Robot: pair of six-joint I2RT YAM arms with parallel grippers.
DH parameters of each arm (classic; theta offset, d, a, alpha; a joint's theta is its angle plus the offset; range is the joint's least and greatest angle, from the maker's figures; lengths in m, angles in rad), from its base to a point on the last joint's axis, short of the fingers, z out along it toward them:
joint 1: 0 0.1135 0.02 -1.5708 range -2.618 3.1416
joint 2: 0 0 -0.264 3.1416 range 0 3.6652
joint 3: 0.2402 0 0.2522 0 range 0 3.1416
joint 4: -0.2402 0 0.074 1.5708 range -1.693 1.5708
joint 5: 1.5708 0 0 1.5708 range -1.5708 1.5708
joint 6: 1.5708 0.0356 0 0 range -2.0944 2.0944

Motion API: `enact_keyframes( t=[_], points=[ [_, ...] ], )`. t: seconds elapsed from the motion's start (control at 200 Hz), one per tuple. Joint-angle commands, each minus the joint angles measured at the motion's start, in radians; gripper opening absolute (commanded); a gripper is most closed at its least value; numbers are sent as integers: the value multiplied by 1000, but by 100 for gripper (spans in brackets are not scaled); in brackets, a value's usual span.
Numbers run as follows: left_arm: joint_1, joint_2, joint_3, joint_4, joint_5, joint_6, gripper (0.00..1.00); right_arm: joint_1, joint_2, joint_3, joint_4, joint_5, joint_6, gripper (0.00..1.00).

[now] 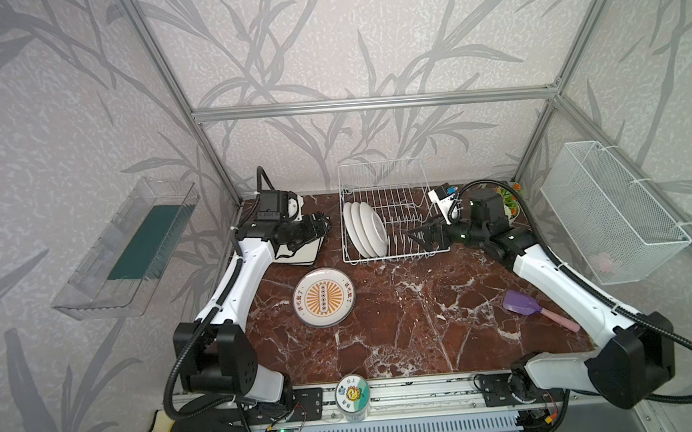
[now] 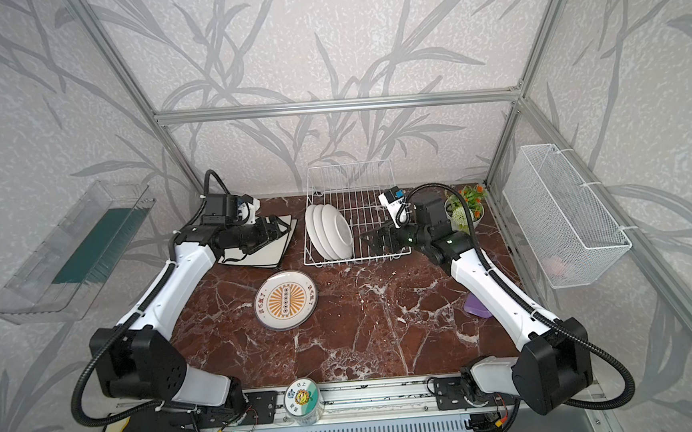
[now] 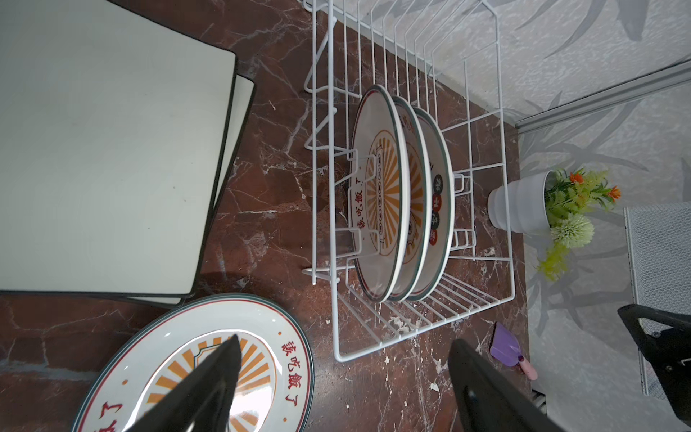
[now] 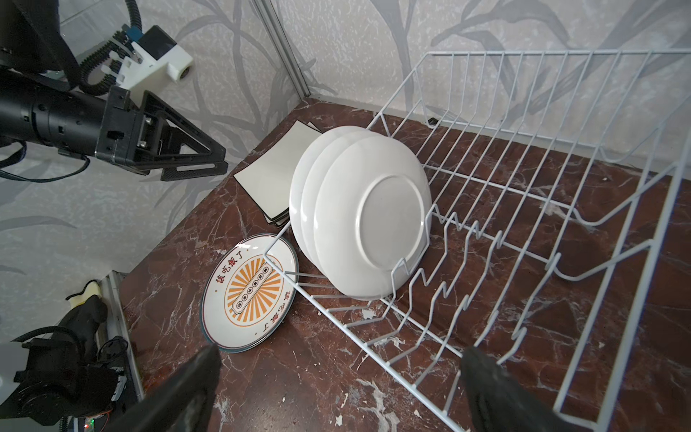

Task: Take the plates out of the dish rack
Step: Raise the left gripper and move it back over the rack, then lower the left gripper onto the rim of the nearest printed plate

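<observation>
The white wire dish rack [image 1: 397, 258] [image 2: 360, 260] stands at the back of the table. Three round white plates [image 1: 365, 228] [image 2: 330, 230] [image 3: 400, 202] [image 4: 359, 213] stand upright at its left end. Another round plate with an orange design [image 1: 323, 297] [image 2: 286, 299] [image 4: 249, 295] lies flat in front of the rack. Square plates [image 1: 301, 253] [image 3: 104, 149] are stacked left of the rack. Above them hovers my left gripper [image 1: 322, 225] [image 3: 344, 340], open and holding nothing. My right gripper [image 1: 414, 234] [image 4: 342, 349] is open at the rack's right front, also holding nothing.
A purple scoop [image 1: 517, 302] lies at the right. A potted plant [image 2: 464, 208] stands behind the right arm. A mesh basket [image 1: 611, 215] hangs on the right wall and a clear tray [image 1: 130, 249] on the left. A jar [image 1: 351, 394] sits at the front edge.
</observation>
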Motion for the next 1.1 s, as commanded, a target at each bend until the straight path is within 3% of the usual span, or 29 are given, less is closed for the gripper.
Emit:
enact_keyframes(
  t=[0.0, 0.295, 0.52, 0.775, 1.1],
  points=[
    [-19, 55, 64, -15, -23, 19, 85, 4, 4, -17, 27, 28, -5, 99],
    [-74, 201, 169, -33, -5, 18, 78, 4, 4, -19, 25, 48, -19, 99],
    [-94, 271, 235, -34, 18, 14, 61, 4, 11, -10, 11, 60, -33, 99],
    [-108, 332, 296, -49, 37, 16, 53, 4, 14, -9, -6, 78, -48, 99],
    [-119, 388, 339, -28, 85, -25, 26, 4, 9, -3, -23, 89, -63, 99]
  ],
)
